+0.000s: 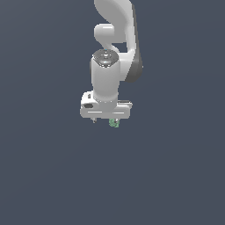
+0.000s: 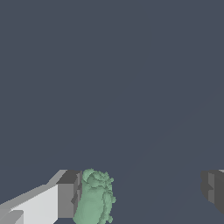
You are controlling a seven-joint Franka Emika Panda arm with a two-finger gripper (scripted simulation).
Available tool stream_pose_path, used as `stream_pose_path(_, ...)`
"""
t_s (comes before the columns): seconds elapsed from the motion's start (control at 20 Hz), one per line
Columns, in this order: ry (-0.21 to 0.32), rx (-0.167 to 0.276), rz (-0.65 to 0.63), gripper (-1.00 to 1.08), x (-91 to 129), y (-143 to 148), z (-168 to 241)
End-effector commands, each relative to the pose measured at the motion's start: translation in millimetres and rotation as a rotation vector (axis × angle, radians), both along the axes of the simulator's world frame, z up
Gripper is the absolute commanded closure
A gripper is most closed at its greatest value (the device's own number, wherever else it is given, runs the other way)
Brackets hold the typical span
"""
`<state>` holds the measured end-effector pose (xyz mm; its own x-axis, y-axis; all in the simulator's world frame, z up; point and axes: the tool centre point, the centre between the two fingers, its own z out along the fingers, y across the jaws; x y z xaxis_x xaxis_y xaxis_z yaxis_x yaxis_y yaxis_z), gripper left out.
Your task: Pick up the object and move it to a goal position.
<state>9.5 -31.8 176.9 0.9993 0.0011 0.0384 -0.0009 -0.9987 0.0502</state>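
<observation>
In the exterior view the arm hangs straight down with the claw (image 1: 104, 119) pointing at the plain dark surface, a pose that suits a top-down pick. The object (image 1: 114, 123), small and pale green, shows just beneath the claw's body, toward the exterior view's right of its middle.

In the wrist view the object (image 2: 94, 197) lies right against one finger (image 2: 68, 194), while the other finger (image 2: 213, 187) stands well apart from it. So the claw is spread wide and grips nothing; the object looks off-centre, and closing would likely push it sideways first. No goal marker is visible.
</observation>
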Motion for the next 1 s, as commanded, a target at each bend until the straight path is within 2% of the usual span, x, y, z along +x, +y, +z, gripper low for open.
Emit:
stream_pose_path(0.0, 0.0, 0.0, 0.0, -0.92, 0, 0, 0)
stream_pose_path(0.45, -0.021, -0.01, -0.059, -0.92, 7, -36, 15)
stream_pose_path(0.95, -0.017, -0.003, -0.066, -0.92, 0, -29, 6)
